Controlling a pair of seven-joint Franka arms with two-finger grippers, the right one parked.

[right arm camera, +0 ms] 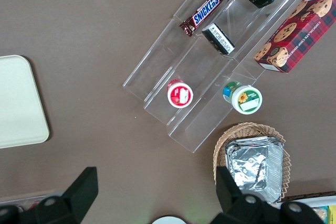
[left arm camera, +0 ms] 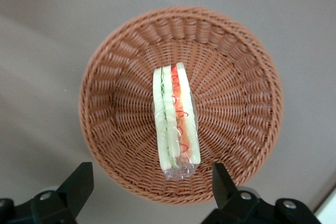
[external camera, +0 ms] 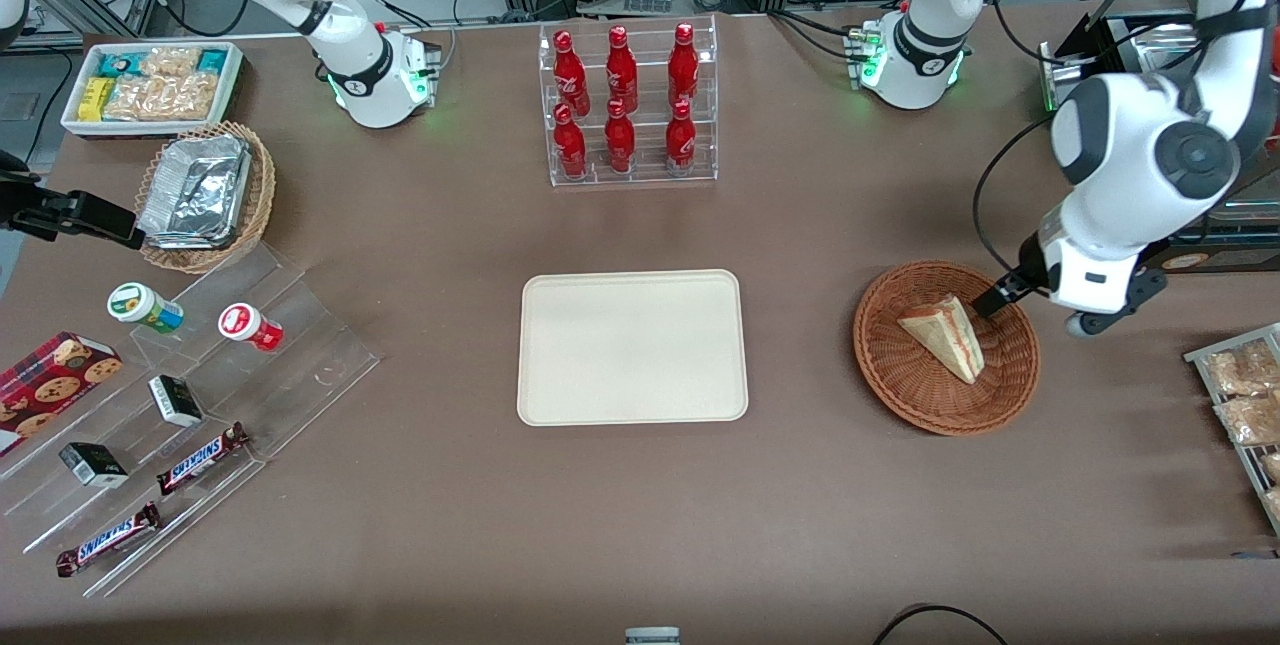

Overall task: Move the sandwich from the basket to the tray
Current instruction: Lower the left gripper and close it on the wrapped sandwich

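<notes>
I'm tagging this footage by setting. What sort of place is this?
Probably a robotics lab mocked up as a snack counter: the red bottles in a clear rack, Snickers bars on acrylic steps, cable racks along the table's edge. The open gripper hovers over the sandwich in its basket.

- one sandwich (external camera: 945, 334)
- one gripper (left arm camera: 151, 188) above the round basket (external camera: 905, 380)
- one tray (external camera: 632, 346)
- six red bottles (external camera: 622, 98)
- two Snickers bars (external camera: 152, 501)
</notes>
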